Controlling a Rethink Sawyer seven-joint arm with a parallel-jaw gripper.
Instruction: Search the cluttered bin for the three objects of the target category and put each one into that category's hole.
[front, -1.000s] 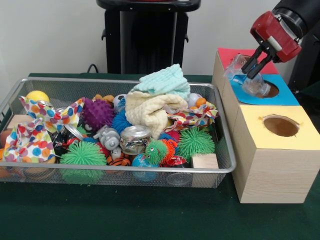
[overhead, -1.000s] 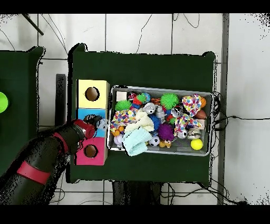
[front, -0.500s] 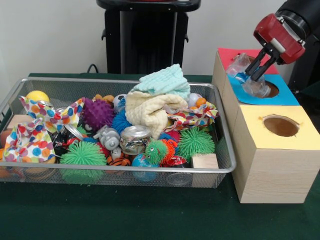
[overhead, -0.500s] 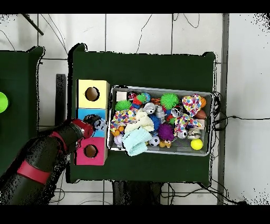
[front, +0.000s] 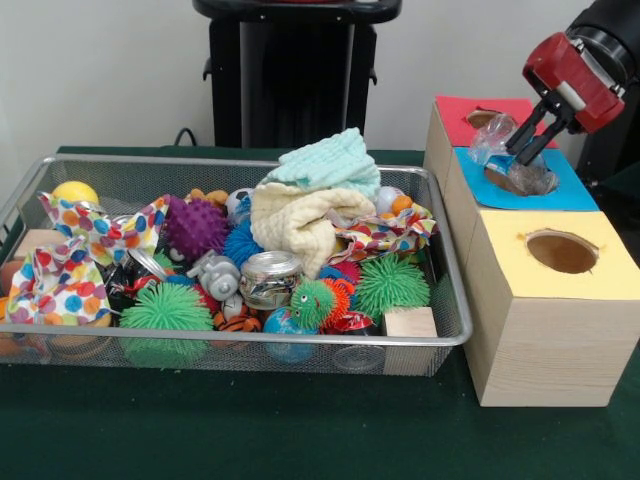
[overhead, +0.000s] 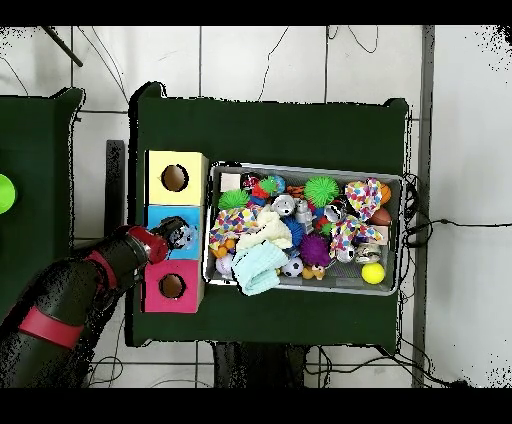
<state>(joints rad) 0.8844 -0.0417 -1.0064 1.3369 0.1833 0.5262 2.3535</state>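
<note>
My red gripper (front: 527, 145) hangs over the blue-topped box (front: 570, 192), shut on a crumpled clear plastic container (front: 503, 148) that sits across the box's round hole (front: 500, 178). From overhead the gripper (overhead: 168, 238) and the plastic (overhead: 181, 236) lie over the blue box (overhead: 160, 214), between the yellow box (overhead: 175, 160) and the red box (overhead: 150, 292). The wire bin (front: 230, 338) is full of mixed toys, cloths and a glass jar (front: 270, 276).
The yellow box (front: 550, 300) with its hole (front: 561, 251) stands nearest the front; the red box (front: 485, 108) is behind. The bin (overhead: 300, 168) holds spiky balls (front: 166, 308), a cream cloth (front: 300, 222), a mint cloth (front: 330, 160) and a wooden block (front: 410, 324).
In the front view the gripper has moved right and slightly down with the clear plastic, which now lies over the blue box's hole instead of at its left edge.
</note>
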